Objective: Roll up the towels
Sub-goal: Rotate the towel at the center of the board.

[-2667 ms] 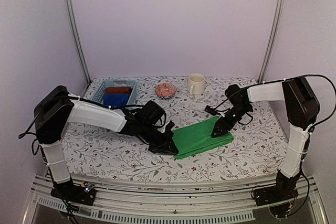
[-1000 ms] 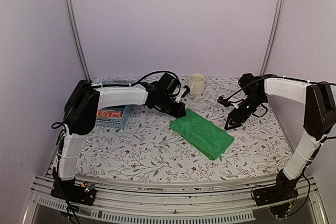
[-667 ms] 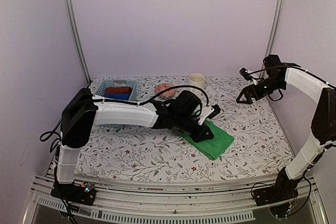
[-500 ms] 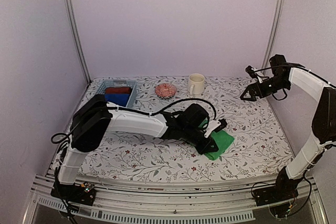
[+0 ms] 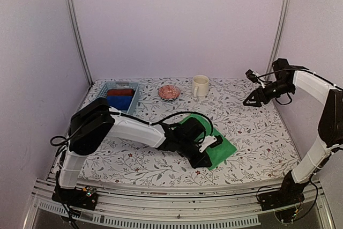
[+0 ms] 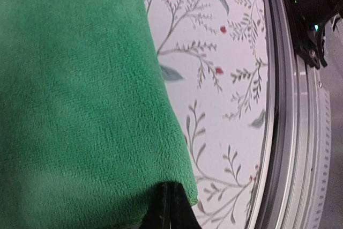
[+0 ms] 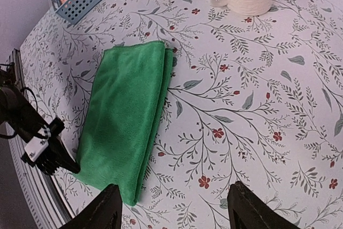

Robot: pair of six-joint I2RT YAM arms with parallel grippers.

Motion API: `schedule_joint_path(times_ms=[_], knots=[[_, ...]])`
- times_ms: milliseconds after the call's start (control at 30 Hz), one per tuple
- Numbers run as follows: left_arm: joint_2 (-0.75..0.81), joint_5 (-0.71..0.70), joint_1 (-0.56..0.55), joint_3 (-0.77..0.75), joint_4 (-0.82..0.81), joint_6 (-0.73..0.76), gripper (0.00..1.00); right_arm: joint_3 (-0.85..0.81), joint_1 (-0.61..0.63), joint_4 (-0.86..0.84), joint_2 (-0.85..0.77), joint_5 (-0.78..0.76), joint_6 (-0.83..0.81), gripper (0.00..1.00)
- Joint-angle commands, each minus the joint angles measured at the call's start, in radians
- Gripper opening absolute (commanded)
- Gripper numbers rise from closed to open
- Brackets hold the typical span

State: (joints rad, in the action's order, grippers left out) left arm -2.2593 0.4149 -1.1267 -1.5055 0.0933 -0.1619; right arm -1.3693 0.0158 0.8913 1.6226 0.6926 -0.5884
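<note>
A plain green towel (image 5: 214, 142) lies folded flat in a long strip on the flowered table, right of the middle; the right wrist view shows the towel (image 7: 126, 116) whole. My left gripper (image 5: 203, 159) is low at the towel's near corner. In the left wrist view its fingers (image 6: 170, 210) are pressed together and shut, their tips against the edge of the cloth (image 6: 80, 105); no cloth shows between them. My right gripper (image 5: 251, 100) hangs raised at the back right, well away from the towel. Its fingers (image 7: 107, 210) stand wide apart, open and empty. No orange towel lies on the table.
At the back left stands a blue basket (image 5: 134, 92) holding blue and dark red rolls. A patterned bowl (image 5: 169, 92) and a cream mug (image 5: 200, 85) stand along the back. The table's front metal rail (image 6: 292, 132) runs close to the left gripper.
My left gripper has travelled from the towel's far end over it to its near corner, its jaws closing fully. My right arm pulled back and up to the right.
</note>
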Motion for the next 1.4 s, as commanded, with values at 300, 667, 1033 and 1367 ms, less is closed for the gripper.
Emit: schedule_joint_path(times_ms=[300, 667, 1033, 1367], knots=[[0.408, -0.067, 0.005, 0.252, 0.249, 0.134, 0.16, 0.066, 0.237, -0.059, 0.095, 0.039, -0.052, 0.63], [0.631, -0.417, 0.097, 0.640, -0.317, -0.029, 0.42, -0.178, 0.489, -0.161, 0.390, -0.013, 0.089, 0.33], [0.630, -0.615, 0.070, 0.745, -0.630, 0.018, 0.85, -0.282, 0.431, -0.174, 0.665, -0.148, 0.245, 0.28], [0.611, -0.542, 0.064, 0.781, -0.739, 0.041, 0.97, -0.275, 0.392, -0.170, 0.645, -0.130, 0.288, 0.33]])
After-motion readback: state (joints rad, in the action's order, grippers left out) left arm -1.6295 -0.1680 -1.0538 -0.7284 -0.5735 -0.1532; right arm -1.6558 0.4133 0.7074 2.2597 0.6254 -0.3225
